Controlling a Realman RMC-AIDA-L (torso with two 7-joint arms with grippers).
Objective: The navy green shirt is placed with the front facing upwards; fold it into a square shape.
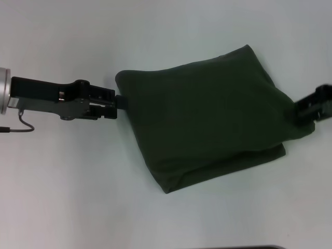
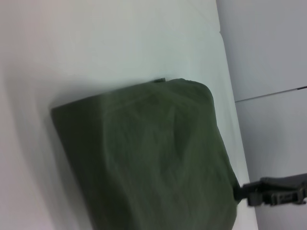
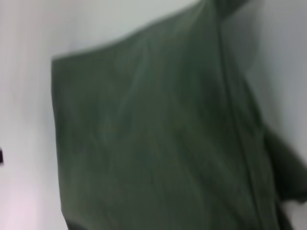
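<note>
Navy green shirt (image 1: 207,114) on white table (image 1: 78,197), folded to rough square; left gripper (image 1: 120,102) hovers by its left edge, right gripper (image 1: 303,111) by its right corner; flattening remains.

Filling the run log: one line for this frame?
navy green shirt: folded, roughly square | left hand: at its left edge | right hand: at right edge

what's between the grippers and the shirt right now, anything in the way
Nothing visible. The left gripper is right at the left edge of the folded green shirt, and the right gripper is by its right corner. Only the bare white table surrounds the shirt; no other object lies near it.
</note>
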